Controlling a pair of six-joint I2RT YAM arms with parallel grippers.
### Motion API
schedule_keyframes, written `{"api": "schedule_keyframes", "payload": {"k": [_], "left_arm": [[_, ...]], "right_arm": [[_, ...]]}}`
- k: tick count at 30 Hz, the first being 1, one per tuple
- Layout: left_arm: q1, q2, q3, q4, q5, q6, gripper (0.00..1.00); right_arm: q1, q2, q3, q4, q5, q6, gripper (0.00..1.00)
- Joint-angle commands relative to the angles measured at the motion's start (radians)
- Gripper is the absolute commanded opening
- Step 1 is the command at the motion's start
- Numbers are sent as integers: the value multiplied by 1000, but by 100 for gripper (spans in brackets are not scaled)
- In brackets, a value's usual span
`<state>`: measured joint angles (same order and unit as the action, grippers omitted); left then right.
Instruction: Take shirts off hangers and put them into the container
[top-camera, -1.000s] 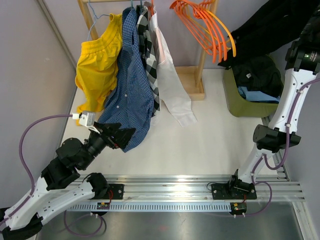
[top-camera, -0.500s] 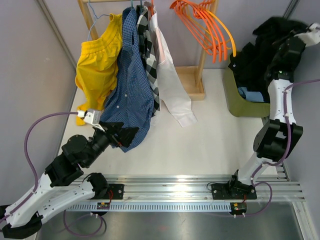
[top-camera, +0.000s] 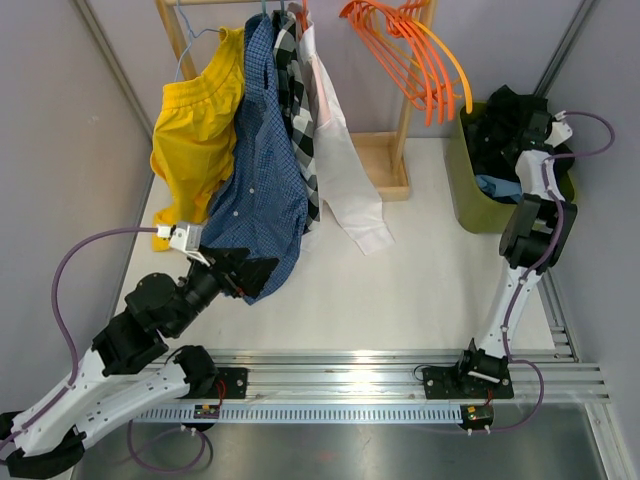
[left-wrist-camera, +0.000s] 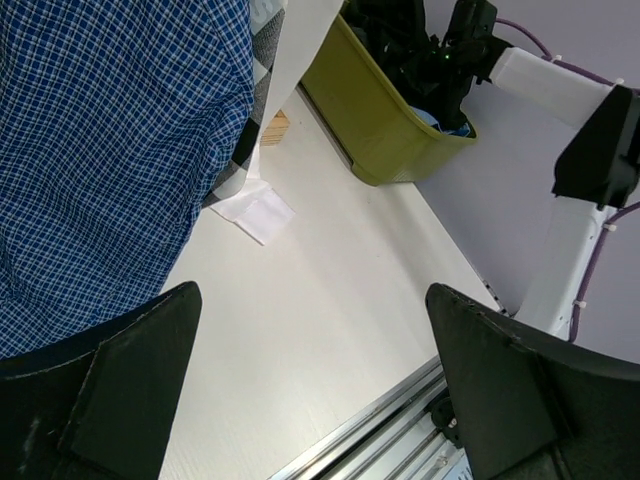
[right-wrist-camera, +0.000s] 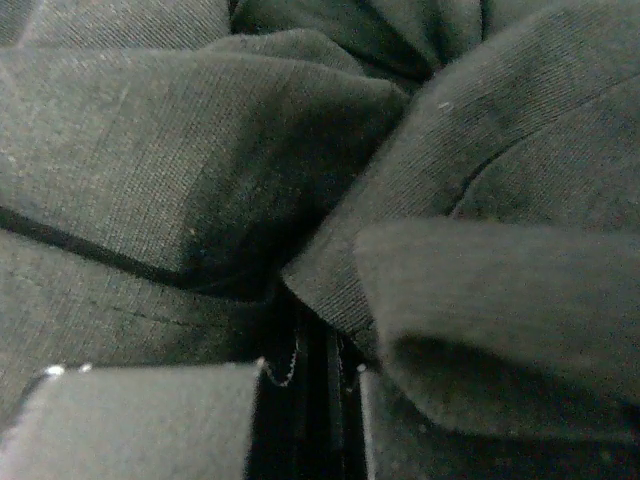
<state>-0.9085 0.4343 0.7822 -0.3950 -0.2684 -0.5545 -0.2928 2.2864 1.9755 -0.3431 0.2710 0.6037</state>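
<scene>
Black shirt (top-camera: 505, 130) bunched in the container (top-camera: 457, 185); my right gripper (right-wrist-camera: 305, 385) clenched on its cloth.
Light blue shirt (top-camera: 497, 187) lies under it in the same container; container sits at the table's (top-camera: 420, 290) far right, just beside the wooden rack (top-camera: 385, 165); bare orange hangers (top-camera: 415, 50) hang at the rack's right end; yellow shirt (top-camera: 195, 130), dark blue check shirt (top-camera: 265, 180), black-and-white check shirt (top-camera: 300, 100) and white shirt (top-camera: 345, 170) hang at its left end; white cuff rests on the table; my left gripper (left-wrist-camera: 310, 400) is spread wide, grasping nothing, well above the table by the dark blue check shirt's hem; touching or not, can't tell.
</scene>
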Motion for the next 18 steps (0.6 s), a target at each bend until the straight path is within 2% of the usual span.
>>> {"api": "schedule_keyframes", "payload": {"k": [1,7,8,9,10,11,12,13,14,16,18], "left_arm": [[2,-28,-15,28,-2,-27,99],[2,-52,-14,1,-18,-32,99],[2,-52,-9,-4,-23,-33,99],[2,-52,-9,-5,-23,-32,99],[2,-52,-5,-13,-29,-30,99],[2,-51,5,-19,-34,-30,99],[3,-49,9,-22,-37,-28,99],[2,-49,14,-33,-43,-24,99],[2,-51,18,-39,-48,-21,99],[2,-58,29,-47,-60,-10,99],[2,-66,35,-51,-68,-2,99]], "right_arm": [[7,151,118,-342,-117,13,0],[6,199,272,-424,-144,-28,0],[6,161,275,-418,-165,-41,4],[6,130,264,-406,-196,-45,15],[6,95,246,-364,-213,-44,38],[6,3,188,-331,-231,-45,47],[6,-46,153,-297,-254,-44,61],[6,-98,114,-213,-260,-42,99],[6,-199,39,-167,-266,-45,99],[10,-290,-19,-69,-256,-79,99],[14,-387,-59,-50,-221,-119,100]]}}
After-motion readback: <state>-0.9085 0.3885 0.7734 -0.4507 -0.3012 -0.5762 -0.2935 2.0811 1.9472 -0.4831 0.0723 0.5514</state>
